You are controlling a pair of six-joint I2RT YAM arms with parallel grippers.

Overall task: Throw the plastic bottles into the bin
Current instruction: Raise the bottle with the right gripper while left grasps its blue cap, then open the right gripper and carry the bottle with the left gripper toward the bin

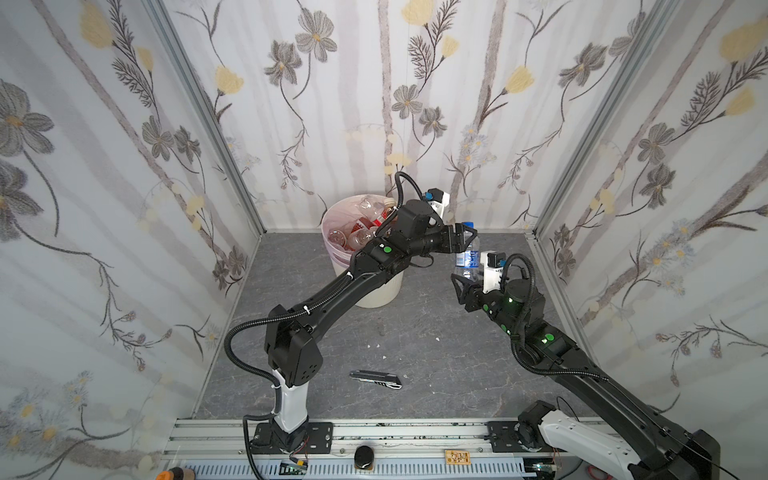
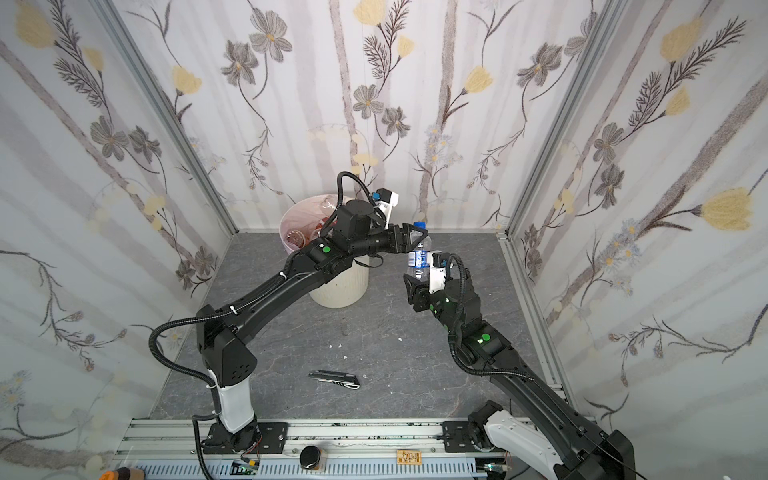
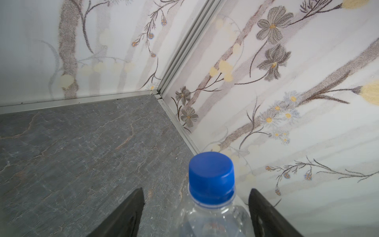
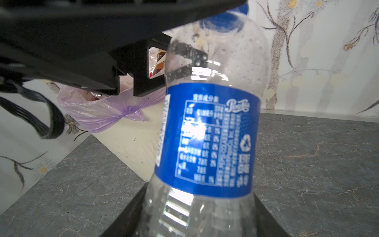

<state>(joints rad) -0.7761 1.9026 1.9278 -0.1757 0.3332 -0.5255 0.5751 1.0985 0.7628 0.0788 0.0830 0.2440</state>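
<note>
Now the right hand (image 1: 470,283) is closed on the lower body of a clear bottle (image 1: 468,258) with a blue label, holding it roughly upright above the surface (image 1: 332,345), just right of the bin (image 1: 380,293). Reaching across, the left hand (image 1: 466,239) stands open around its shoulder below the blue cap (image 3: 211,176), not clamped. Other bottles (image 1: 361,230) lie in the bin.
</note>
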